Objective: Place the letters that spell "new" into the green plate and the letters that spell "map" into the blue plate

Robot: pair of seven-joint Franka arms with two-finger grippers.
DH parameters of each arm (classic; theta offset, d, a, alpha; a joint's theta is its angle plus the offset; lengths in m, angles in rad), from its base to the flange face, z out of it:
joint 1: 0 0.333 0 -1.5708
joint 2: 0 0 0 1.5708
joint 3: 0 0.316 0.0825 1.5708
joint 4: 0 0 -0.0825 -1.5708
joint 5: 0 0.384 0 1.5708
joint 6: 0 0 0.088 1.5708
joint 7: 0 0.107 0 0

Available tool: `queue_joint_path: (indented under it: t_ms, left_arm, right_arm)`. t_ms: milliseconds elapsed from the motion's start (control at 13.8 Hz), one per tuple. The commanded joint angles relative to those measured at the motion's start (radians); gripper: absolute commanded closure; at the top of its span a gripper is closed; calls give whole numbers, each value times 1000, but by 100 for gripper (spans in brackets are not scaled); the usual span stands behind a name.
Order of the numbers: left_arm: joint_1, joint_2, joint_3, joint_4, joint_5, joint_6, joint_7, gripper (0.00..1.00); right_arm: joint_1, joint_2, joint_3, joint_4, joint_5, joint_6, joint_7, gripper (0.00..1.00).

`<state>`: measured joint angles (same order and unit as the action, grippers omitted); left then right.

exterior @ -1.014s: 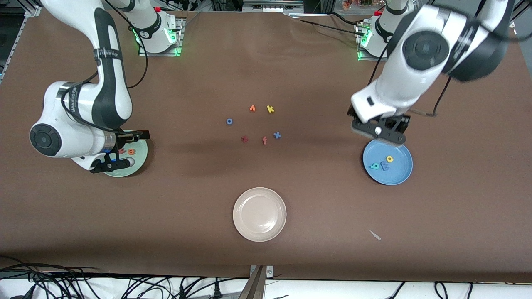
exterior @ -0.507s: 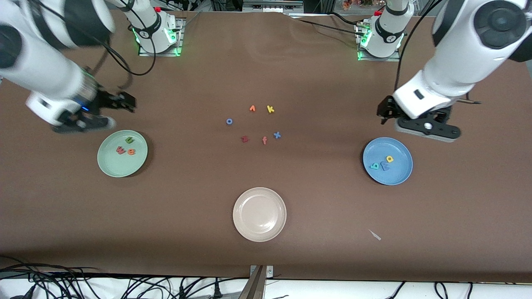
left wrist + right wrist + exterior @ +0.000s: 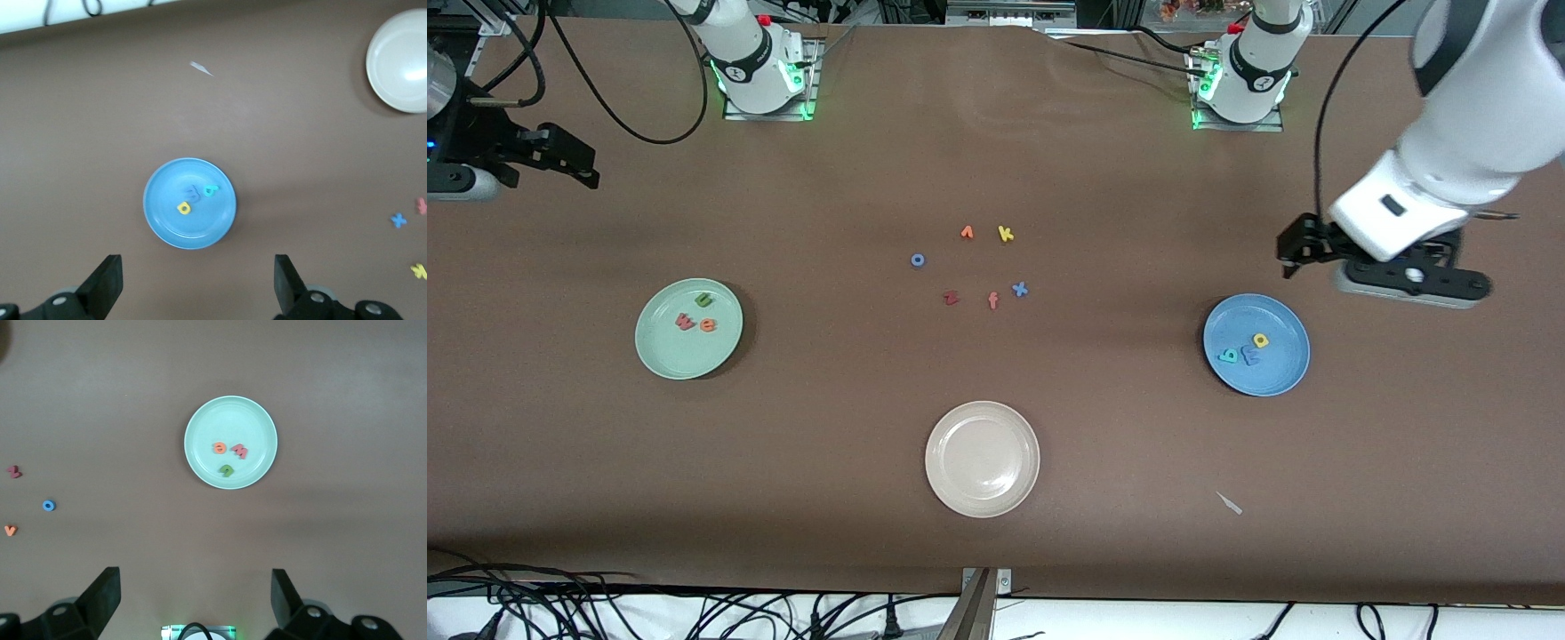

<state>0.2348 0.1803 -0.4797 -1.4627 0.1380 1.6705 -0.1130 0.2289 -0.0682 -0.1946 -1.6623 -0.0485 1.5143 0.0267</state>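
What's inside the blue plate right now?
The blue plate holds three letters close together: a yellow a, a teal p and a periwinkle m. Nothing covers them; the left wrist view shows the same three.

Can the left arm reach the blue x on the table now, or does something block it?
Probably yes. The left gripper is open and empty, up near the blue plate. The blue x lies flat among loose letters, the salmon f close beside it; nothing stands between, though the reach is long.
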Motion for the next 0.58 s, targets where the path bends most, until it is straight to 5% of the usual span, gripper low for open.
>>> queue_joint_path:
  t_ms: [0, 362, 507]
  left_arm:
    - [17, 39, -2, 64, -29, -6, 0, 0]
    - [58, 19, 24, 61, -60, -144, 13, 0]
    - [-83, -54, 233, -5, -182, -137, 7, 0]
  right_arm:
    - [-5, 22, 4, 33, 3, -25, -11, 0]
    - [1, 47, -2, 32, 9, -19, 7, 0]
    - [-3, 48, -3, 32, 13, -11, 7, 0]
